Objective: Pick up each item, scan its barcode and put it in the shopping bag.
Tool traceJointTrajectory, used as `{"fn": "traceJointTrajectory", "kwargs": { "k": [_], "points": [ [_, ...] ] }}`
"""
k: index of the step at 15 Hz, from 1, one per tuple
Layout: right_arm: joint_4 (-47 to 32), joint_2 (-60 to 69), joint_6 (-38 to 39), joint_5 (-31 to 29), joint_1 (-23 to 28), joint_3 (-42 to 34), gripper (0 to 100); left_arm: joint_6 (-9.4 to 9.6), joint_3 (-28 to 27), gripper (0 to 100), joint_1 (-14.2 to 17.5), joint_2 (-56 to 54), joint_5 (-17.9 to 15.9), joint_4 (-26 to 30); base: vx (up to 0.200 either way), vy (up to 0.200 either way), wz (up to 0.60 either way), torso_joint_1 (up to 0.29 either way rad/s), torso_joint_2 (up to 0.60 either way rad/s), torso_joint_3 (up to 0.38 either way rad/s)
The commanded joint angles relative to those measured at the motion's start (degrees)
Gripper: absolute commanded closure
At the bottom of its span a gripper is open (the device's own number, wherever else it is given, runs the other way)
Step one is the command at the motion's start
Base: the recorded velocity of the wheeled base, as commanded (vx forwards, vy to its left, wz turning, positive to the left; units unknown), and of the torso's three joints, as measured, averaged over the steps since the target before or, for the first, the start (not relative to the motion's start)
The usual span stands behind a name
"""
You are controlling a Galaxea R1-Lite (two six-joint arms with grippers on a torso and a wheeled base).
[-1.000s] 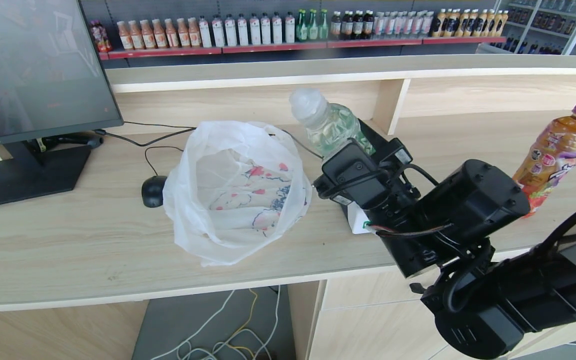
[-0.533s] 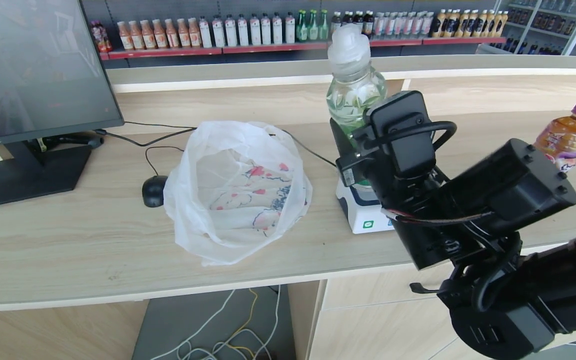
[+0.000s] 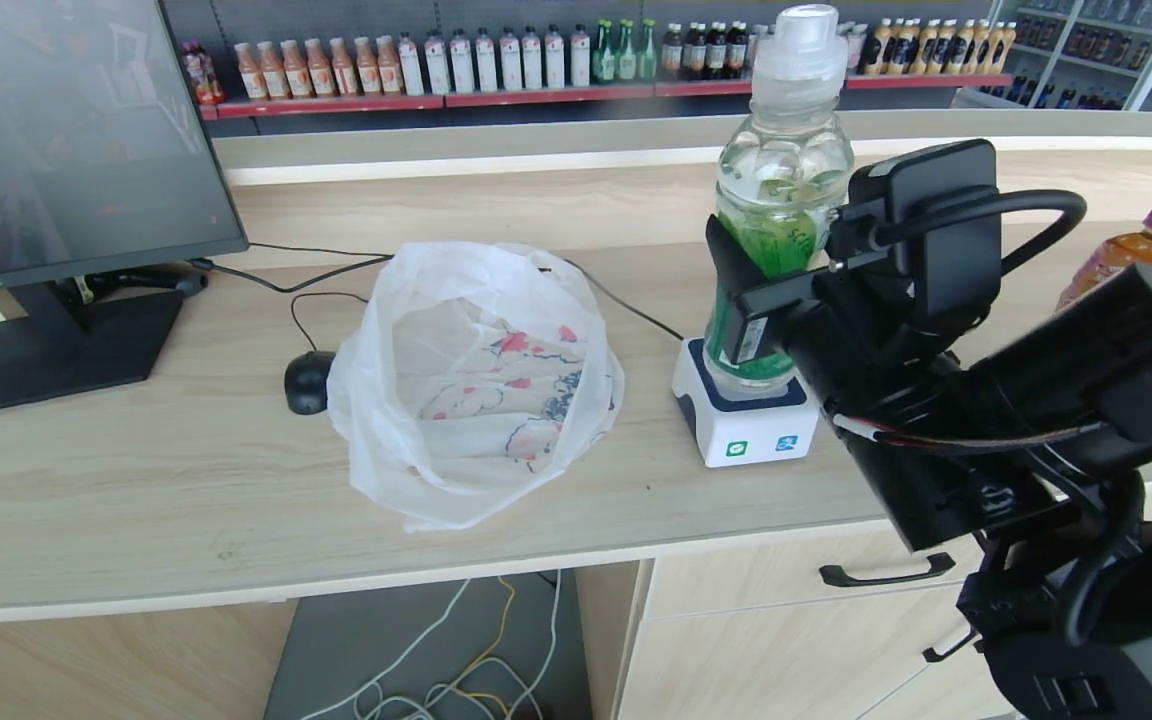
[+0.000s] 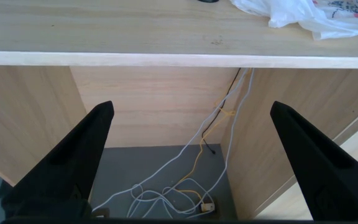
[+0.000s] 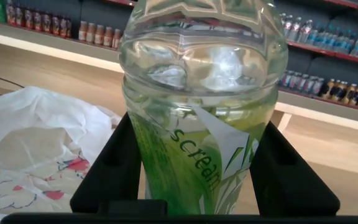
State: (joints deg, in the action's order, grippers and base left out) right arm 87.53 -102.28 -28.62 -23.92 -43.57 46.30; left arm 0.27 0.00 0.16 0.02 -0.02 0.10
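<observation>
My right gripper (image 3: 751, 285) is shut on a clear bottle with a green label (image 3: 781, 190), held upright over the small white scanner box (image 3: 744, 425) on the counter. In the right wrist view the bottle (image 5: 204, 124) stands between the black fingers (image 5: 110, 168). The white shopping bag (image 3: 471, 380) lies open on the counter, left of the scanner. An orange drink bottle with a purple cap (image 3: 1141, 250) stands at the far right, partly hidden by my arm. My left gripper (image 4: 191, 162) hangs open just in front of the counter edge, with nothing between its fingers.
A monitor (image 3: 66, 140) on a black stand fills the counter's left end. A black mouse (image 3: 308, 382) and its cable lie beside the bag. Loose wires (image 4: 185, 180) hang under the counter. Shelves of bottles (image 3: 586, 50) run along the back wall.
My right gripper has swung the green-label bottle from tilted toward the bag to upright, moving right and up until it stands above the scanner.
</observation>
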Motion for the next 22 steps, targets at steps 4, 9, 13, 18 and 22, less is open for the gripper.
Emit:
{"fn": "traceJointTrajectory", "kwargs": {
  "k": [4,9,13,18,22],
  "points": [
    [-5.88,2.96,13.59,0.45,0.50,-1.21,100,0.00,0.00,0,0.02,-0.02,0.02,-0.01,0.000,0.000,0.00,0.000,0.00,0.000],
    [-5.17,4.72,23.26,8.27,4.19,-4.11,100,0.17,0.00,0,0.02,-0.02,0.02,-0.01,0.000,0.000,0.00,0.000,0.00,0.000],
    [-2.80,5.34,23.53,8.27,5.60,-6.31,100,0.08,0.00,0,0.02,-0.02,0.02,-0.01,0.000,0.000,0.00,0.000,0.00,0.000],
    [-2.27,2.79,23.61,8.54,5.95,-4.20,100,-0.18,0.00,0,0.02,-0.02,0.02,-0.01,0.000,0.160,0.00,0.001,0.00,0.000],
    [-2.27,1.38,23.79,8.54,6.30,-1.39,100,-0.18,0.00,0,0.02,-0.02,-0.06,-0.01,0.000,0.200,0.00,0.006,0.00,0.004]
  ]
}}
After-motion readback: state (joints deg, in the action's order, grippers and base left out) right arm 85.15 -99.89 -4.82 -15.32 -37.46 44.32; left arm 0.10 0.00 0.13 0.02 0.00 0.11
